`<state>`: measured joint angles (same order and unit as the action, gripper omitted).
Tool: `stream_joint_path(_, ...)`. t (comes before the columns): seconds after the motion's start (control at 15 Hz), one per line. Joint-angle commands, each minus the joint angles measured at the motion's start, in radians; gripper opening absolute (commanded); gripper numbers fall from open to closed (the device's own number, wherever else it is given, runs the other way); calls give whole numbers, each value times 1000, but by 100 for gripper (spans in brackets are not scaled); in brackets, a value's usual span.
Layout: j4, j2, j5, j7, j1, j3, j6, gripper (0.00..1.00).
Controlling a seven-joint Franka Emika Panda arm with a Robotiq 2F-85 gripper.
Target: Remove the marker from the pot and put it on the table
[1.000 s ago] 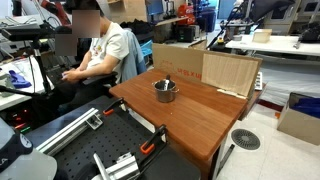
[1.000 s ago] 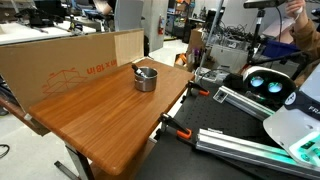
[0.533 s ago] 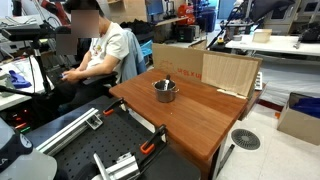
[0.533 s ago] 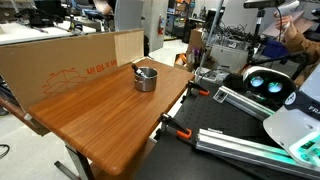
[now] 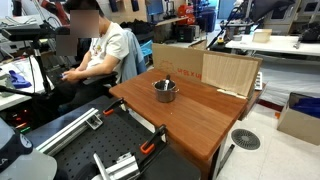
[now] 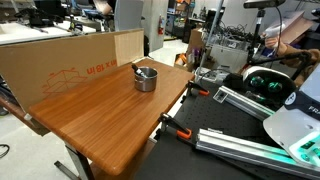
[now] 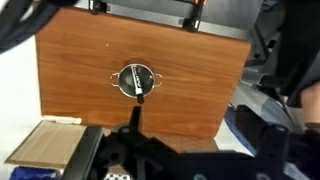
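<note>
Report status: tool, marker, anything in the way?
Tool well above table, off the pot; open or shut unclear. Marker in pot, end poking over rim. Cardboard at table edge, apart from pot.

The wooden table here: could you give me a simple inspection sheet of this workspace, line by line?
Surface: reddish-brown wooden table, smooth top.
Job's things: silver pot upright near the cardboard side; marker leaning inside it, one end above the rim.
Clutter: nothing seen.
Grippers: gripper high above the table, dark and blurred; open or shut cannot be told.
Cables: nothing seen on the table.
Surroundings: cardboard sheet along one edge, orange-handled clamps, seated person.
</note>
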<state>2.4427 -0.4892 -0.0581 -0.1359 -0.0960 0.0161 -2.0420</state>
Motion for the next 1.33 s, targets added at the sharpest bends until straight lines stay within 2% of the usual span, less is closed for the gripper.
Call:
stream_joint_path(0.0, -48, 130, 19, -14, 18, -5, -61, 100)
stream_joint_path(0.4, -110, 326, 44, -15, 35, -2, -166, 100)
stream_joint_path(1.27, -249, 642, 58, -11, 67, -6, -238, 100)
